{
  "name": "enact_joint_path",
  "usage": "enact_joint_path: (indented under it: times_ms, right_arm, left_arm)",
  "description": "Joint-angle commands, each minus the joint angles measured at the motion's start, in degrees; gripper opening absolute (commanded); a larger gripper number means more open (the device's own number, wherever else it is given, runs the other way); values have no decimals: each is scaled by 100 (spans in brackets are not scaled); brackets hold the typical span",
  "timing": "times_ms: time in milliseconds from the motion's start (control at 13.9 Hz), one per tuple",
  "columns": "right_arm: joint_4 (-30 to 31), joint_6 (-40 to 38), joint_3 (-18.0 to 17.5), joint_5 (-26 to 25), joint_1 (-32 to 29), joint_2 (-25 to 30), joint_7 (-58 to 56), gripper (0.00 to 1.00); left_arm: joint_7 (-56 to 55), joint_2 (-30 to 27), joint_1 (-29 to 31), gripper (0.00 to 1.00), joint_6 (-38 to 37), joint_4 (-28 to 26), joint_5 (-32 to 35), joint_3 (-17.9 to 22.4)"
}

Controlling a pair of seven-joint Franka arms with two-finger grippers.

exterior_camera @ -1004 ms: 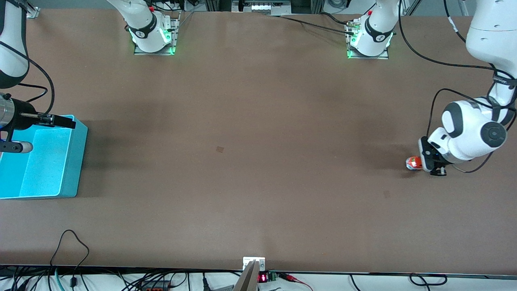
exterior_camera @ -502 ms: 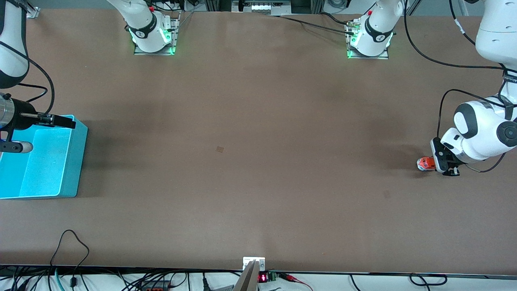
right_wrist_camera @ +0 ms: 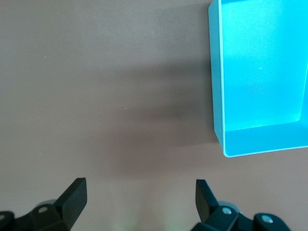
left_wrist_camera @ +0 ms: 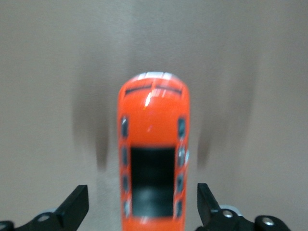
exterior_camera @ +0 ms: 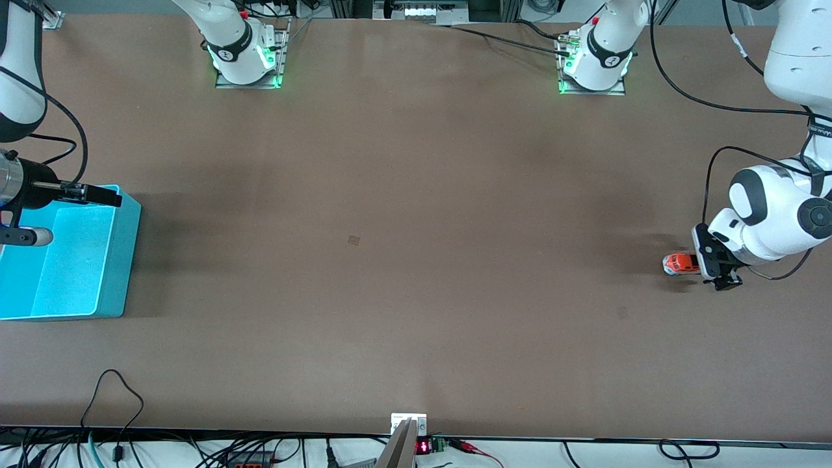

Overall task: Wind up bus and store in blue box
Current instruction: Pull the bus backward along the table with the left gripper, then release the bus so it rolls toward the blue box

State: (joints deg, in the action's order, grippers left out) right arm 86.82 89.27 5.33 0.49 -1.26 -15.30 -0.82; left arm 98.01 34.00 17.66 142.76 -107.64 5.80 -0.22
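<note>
— Where is the bus (exterior_camera: 678,263), and which arm do you use?

— It stands on the worktop (exterior_camera: 416,292) at the left arm's end, well apart from the blue box (exterior_camera: 71,260). Your left gripper (left_wrist_camera: 142,204) is there. Its fingers (left_wrist_camera: 74,207) are wide, one at each side of the bus's rear, not touching. The long axis points straight out from between them.

— And the right gripper (right_wrist_camera: 139,195)?

— It waits beside the box, fingers wide, holding nothing.
</note>
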Motion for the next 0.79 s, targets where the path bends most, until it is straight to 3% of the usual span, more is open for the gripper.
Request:
enact_joint_path:
  times_ms: [0, 717]
  right_arm:
    - [-42, -76, -24, 83, -67, 0, -85, 100]
    - [-42, -76, -24, 83, -76, -8, -147, 100]
  left_arm:
    - [34, -235, 18, 100, -326, 41, 70, -57]
    - [-1379, -1438, -17, 100, -2206, 50, 62, -277]
